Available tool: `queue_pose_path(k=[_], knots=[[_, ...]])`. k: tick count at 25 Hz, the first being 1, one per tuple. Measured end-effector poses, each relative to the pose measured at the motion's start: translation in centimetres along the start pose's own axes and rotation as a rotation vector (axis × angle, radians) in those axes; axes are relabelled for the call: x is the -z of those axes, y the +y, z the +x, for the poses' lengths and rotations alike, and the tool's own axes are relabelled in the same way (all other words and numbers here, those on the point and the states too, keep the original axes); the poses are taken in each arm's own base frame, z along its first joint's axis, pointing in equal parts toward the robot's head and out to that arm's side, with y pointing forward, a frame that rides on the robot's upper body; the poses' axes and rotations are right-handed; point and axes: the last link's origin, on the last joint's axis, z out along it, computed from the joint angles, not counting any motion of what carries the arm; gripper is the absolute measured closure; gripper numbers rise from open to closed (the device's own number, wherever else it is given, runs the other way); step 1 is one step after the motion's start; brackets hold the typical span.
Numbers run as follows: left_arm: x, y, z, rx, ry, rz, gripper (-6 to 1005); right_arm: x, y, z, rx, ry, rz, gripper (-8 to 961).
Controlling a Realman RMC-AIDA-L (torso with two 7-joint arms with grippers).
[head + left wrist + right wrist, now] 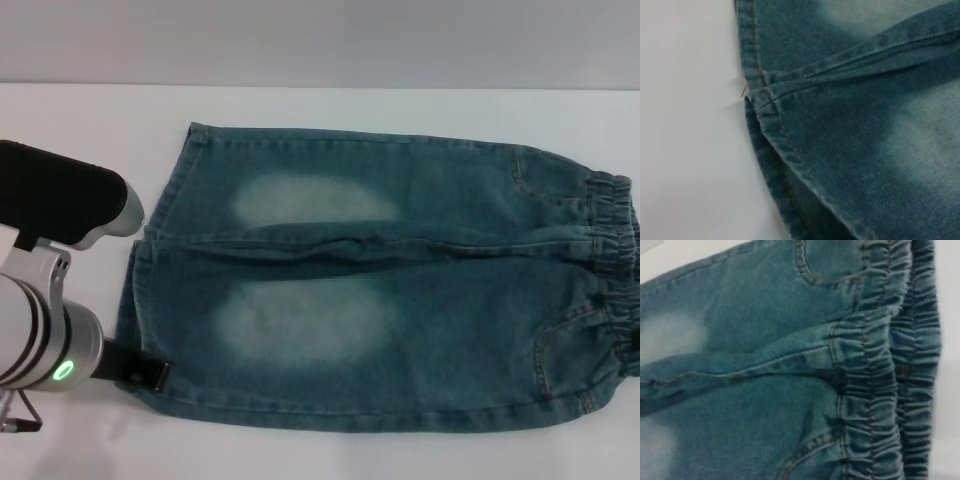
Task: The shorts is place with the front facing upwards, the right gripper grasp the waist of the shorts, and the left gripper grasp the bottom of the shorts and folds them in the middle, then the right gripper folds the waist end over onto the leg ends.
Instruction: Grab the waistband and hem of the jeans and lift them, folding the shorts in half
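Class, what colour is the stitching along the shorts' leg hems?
Orange-brown, on the leg hems; left wrist view shows it best.

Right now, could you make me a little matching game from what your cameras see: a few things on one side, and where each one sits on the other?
Things:
1. left end effector
2. elastic waistband
3. leg hems
4. faded patches

Places:
A. on the front of each leg, mid-length
B. at the shorts' edge on the robot's right
C. at the near corner of the leg hems
D. at the shorts' edge on the robot's left

Pairs: 1-C, 2-B, 3-D, 4-A
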Motion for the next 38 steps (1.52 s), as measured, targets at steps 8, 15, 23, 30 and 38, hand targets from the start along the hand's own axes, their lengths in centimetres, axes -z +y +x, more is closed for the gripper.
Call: queue_pose_path(k=[8, 15, 23, 30, 38], knots=[[0.0, 0.0, 0.0, -0.003, -0.001, 0.0, 956, -0.1, 0.6, 0.0, 0.044, 0.011, -0.022, 583], [0.0, 0.1, 0.0, -0.003, 0.002, -0.001, 956, -0.2, 1.0, -0.1, 0.06, 0.028, -0.033, 754], [0.0, -0.1, 0.2, 0.003, 0.01, 0.001, 959, -0.1, 1.1, -0.1, 0.065, 0.028, -0.042, 954], [0.1, -0.2, 0.5, 0.01, 0.038, 0.0, 957, 0.3, 1.5, -0.5, 0.075, -0.033, -0.096, 955], [0.3, -2.1, 1.9, 0.06, 0.15, 0.022, 955, 0.8, 1.2, -1.5, 0.088, -0.245, -0.186, 954]])
